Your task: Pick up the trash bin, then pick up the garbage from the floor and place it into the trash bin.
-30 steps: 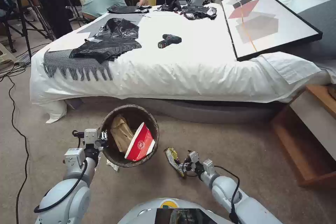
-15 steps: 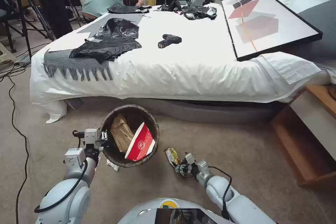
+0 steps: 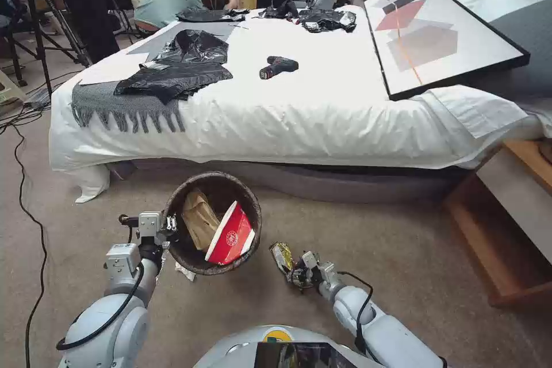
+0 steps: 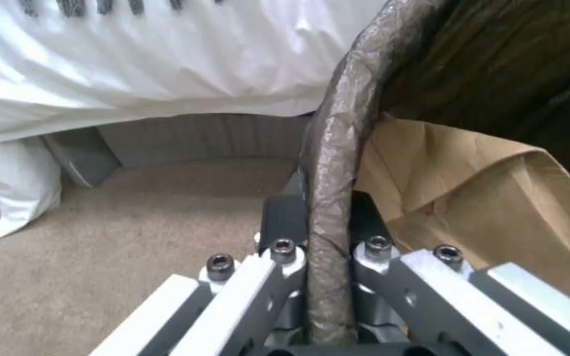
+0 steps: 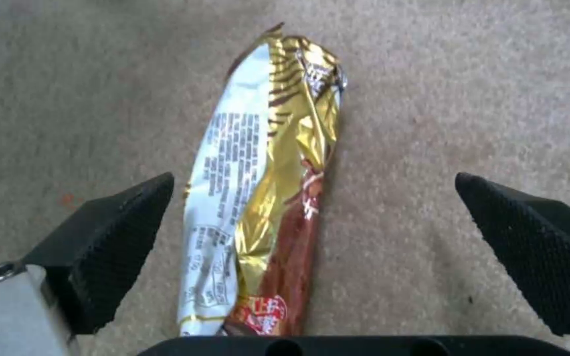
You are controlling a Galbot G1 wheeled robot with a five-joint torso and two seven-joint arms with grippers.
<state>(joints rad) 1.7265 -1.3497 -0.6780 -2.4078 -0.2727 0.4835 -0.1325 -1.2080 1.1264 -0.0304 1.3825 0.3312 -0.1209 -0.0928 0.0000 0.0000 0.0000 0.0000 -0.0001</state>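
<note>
The trash bin (image 3: 213, 222) sits in front of the bed (image 3: 322, 109), on the carpet side nearest the robot, its dark bag folded over the rim (image 4: 338, 163). The left gripper (image 3: 168, 224) is at the bin's left edge, and the left wrist view shows its jaws clamped on the bag-covered rim, one finger outside the wall and one inside. Inside the bin a brown paper bag (image 3: 198, 219) leans against the left wall, close to that gripper, and a red-and-white carton (image 3: 230, 240) stands tilted against the right wall. A crumpled white tissue (image 3: 185, 272) lies on the carpet (image 3: 402, 253) just beside the bin's near edge, below the left gripper. To the right of the bin, near it but apart from it, a gold snack wrapper (image 5: 265, 198) lies flat on the carpet, one end pointing toward the bed. The right gripper (image 3: 298, 273) is low over the wrapper's near end; the right wrist view shows its jaws wide apart, a black ridged fingertip (image 5: 107, 242) on each side of the wrapper, neither one touching it
</note>
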